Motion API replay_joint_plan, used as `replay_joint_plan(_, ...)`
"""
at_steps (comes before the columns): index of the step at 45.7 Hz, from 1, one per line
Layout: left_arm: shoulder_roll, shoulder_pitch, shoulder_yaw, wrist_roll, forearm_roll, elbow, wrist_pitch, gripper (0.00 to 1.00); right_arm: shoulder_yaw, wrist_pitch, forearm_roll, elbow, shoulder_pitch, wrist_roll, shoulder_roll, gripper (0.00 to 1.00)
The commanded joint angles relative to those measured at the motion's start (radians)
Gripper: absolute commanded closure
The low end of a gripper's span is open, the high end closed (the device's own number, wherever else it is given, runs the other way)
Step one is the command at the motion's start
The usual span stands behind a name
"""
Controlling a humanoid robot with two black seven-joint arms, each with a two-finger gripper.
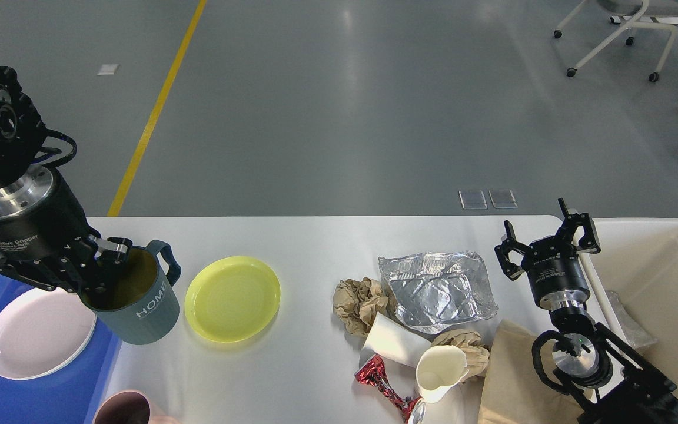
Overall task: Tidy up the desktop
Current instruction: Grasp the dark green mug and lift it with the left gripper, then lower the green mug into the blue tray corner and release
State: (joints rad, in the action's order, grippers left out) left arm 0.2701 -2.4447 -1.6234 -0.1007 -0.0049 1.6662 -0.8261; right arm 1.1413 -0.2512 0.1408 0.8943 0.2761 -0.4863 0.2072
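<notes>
The white-grey desktop spans the lower half of the head view. My left gripper is shut on the rim of a grey-green mug marked HOME and holds it lifted and tilted at the desktop's left edge, next to the blue tray. A yellow plate lies to the mug's right. My right gripper is open and empty above the desktop's right end, beside the cream bin.
A white plate lies in the blue tray. A crumpled foil tray, brown paper balls, white paper cups, a red wrapper and a brown paper bag lie right of centre. A pink cup shows at the bottom edge.
</notes>
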Motion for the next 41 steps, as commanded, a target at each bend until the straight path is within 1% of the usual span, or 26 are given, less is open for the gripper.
replay_joint_plan(1,0.079,0.064,-0.009,0.010,0.017,-0.049,0.013,1.00,0.000,0.000,-0.001,0.000,0.000,0.000,0.000,0.00)
replay_joint_plan(6,0.187,0.153,0.000,0.035,0.068,-0.106,0.031,1.00,0.000,0.000,-0.001,0.000,0.000,0.000,0.000,0.00)
replay_joint_plan(9,0.260,0.205,0.010,0.042,0.129,-0.144,0.036,1.00,0.000,0.001,-0.001,0.000,0.000,0.000,0.000,0.00)
replay_joint_plan(12,0.334,0.274,0.031,0.042,0.186,-0.195,0.047,1.00,0.000,0.000,-0.001,0.000,0.000,0.000,0.000,0.00)
replay_joint_plan(17,0.440,0.433,0.091,0.042,0.250,-0.299,0.094,1.00,0.000,0.000,-0.001,0.000,0.000,0.000,0.000,0.00)
replay_joint_plan(20,0.491,0.522,0.128,0.041,0.292,-0.358,0.102,1.00,0.000,0.001,-0.001,0.000,0.000,0.000,0.000,0.00)
replay_joint_plan(23,0.537,0.599,0.174,0.038,0.341,-0.397,0.107,1.00,0.000,0.000,-0.001,0.000,0.000,0.000,0.000,0.00)
replay_joint_plan(26,0.590,0.691,0.243,0.033,0.391,-0.428,0.128,1.00,0.000,0.000,-0.001,0.000,0.000,0.000,0.000,0.00)
replay_joint_plan(29,0.621,0.766,0.307,0.038,0.425,-0.450,0.159,1.00,0.000,0.001,-0.001,0.000,0.000,0.000,0.000,0.00)
replay_joint_plan(35,0.623,0.935,0.408,0.039,0.459,-0.490,0.219,0.99,0.000,0.000,-0.001,0.000,0.000,0.000,0.000,0.00)
replay_joint_plan(38,0.623,0.980,0.433,0.039,0.462,-0.494,0.245,0.99,0.000,0.000,-0.001,0.000,0.000,0.000,0.000,0.00)
replay_joint_plan(41,0.623,0.995,0.436,0.039,0.465,-0.499,0.263,0.99,0.000,0.000,-0.001,0.000,0.000,0.000,0.000,0.00)
